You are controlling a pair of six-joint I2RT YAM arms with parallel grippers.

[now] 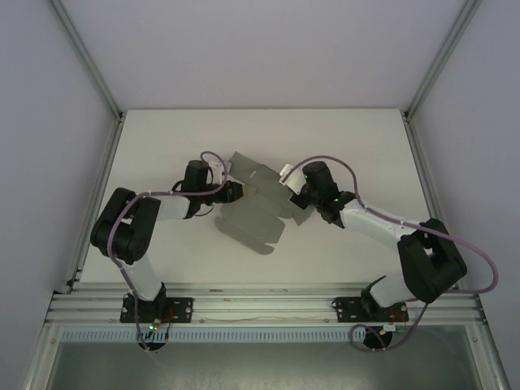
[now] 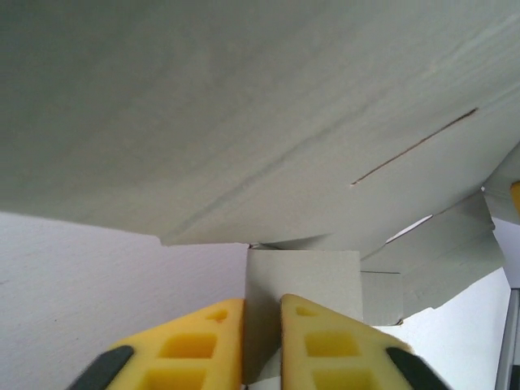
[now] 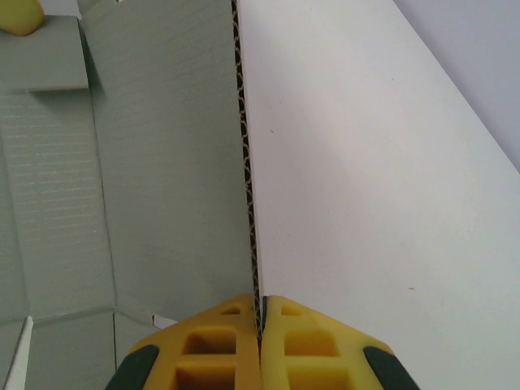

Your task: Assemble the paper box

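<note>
The paper box (image 1: pixel 252 219) is an unfolded grey die-cut sheet with flaps, lying near the middle of the white worktop (image 1: pixel 162 146), between the two arms. Its edges are well apart from the worktop's left, right and far borders. A broad bare strip runs beyond it to the back wall, and narrower bare strips lie on either side. The sheet's rounded near corner points toward the rail where the arm bases are bolted, with bare surface between them.

The left pincer (image 1: pixel 236 192) reaches the sheet's left edge from the side. Seen from the left wrist, the left pincer (image 2: pixel 262 341) is nearly closed, its yellow fingers (image 2: pixel 195 345) flanking a small flap, and the card fills the slim gap between them. A large panel of the paper box (image 2: pixel 244 122) slopes overhead, lifted clear of the worktop (image 2: pixel 81 276).

The right pincer (image 1: pixel 294 195) meets the sheet's right side. In the right wrist view, the right pincer (image 3: pixel 261 341) is clamped tight on a panel edge of the paper box (image 3: pixel 162 162). The corrugated rim runs straight away from the fingertips. Bare worktop (image 3: pixel 366 162) stretches to the right of that rim, out to the slanting far border.
</note>
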